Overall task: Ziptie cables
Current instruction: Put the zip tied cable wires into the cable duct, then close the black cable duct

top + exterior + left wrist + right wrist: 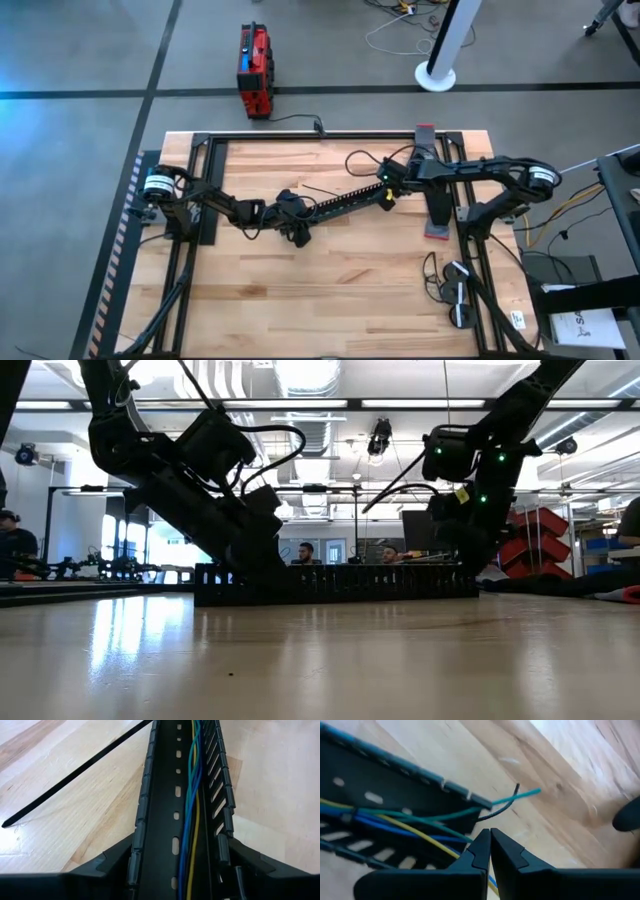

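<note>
A long black slotted duct point(338, 202) lies slantwise on the table's middle, flat on its underside point(335, 585). The cables point(190, 805), thin green, blue and yellow wires, run along inside it. At its right end they spill out point(410, 822), and a green end point(522, 795) and a dark end point past it. My left gripper point(290, 222) is closed on the duct's left end. My right gripper point(490, 834) is shut right at the duct's right end, above the yellow and blue wires. My left gripper clasps the duct's left end between its two fingers, one finger point(112, 865) against each outer side wall point(136, 851). The fingers slant steeply down onto the duct, coming from the table's left. The duct stays flat on the table. My right gripper is shut with its tips over the yellow and blue wires point(451, 849), which pass behind the fingers. Whether it touches or pinches them I cannot tell.
A long black ziptie point(75, 775) lies loose on the wood beside the duct, on its far side. A dark bar with red ends point(436, 200) stands at the right. Black cords point(448, 285) coil near the right corner. People sit in the room beyond point(305, 552).
</note>
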Robot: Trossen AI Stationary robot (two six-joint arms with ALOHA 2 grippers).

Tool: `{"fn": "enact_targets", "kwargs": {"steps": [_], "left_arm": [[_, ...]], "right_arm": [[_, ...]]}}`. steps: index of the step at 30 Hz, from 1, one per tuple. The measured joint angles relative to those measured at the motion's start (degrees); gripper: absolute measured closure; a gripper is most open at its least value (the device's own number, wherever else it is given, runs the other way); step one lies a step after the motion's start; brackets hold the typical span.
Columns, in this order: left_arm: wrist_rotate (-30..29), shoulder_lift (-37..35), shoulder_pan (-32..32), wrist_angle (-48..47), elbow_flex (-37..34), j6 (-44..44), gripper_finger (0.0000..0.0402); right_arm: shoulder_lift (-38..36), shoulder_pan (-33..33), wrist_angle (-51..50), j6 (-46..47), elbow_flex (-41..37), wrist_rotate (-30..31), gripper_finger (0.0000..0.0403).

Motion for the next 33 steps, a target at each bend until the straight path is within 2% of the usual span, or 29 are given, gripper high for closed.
{"fn": "enact_targets", "kwargs": {"steps": [6, 11, 14, 18, 23, 26, 29, 33], "left_arm": [[0.7, -0.4, 0.0, -0.4, 0.0, 1.2, 0.0177], [3.6, -2.4, 0.0, -2.2, -0.2, 3.1, 0.0163], [4.9, -4.2, 0.0, -5.2, -0.2, 3.0, 0.0147], [5.4, -7.6, 0.0, -10.5, -0.2, 2.5, 0.0114], [6.7, -13.9, 0.0, -17.6, -0.1, 2.7, 0.0066], [7.1, -19.9, 0.0, -23.5, -0.1, 2.6, 0.0044], [3.4, -27.6, 0.0, -32.1, 0.0, -1.5, 0.0035], [-11.7, -36.5, 0.3, -50.0, 0.0, -11.4, 0.0039]], "right_arm": [[-5.9, 0.1, -2.7, -0.4, 0.3, 0.4, 0.0403], [-13.3, 0.1, -1.4, -5.7, 0.7, 0.8, 0.0386], [-17.2, 0.1, -0.1, -8.3, 0.7, 0.7, 0.0352], [-20.3, 1.1, 3.3, -12.7, 0.0, -2.0, 0.0283], [-20.6, 1.5, 8.3, -17.0, -1.7, -7.6, 0.02], [-20.2, 2.1, 16.3, -18.2, -5.0, -10.0, 0.0165], [-20.2, 3.0, 26.9, -18.5, -9.8, -12.0, 0.0143], [-20.2, 4.6, 39.1, -18.7, -16.2, -12.0, 0.0132]]}}
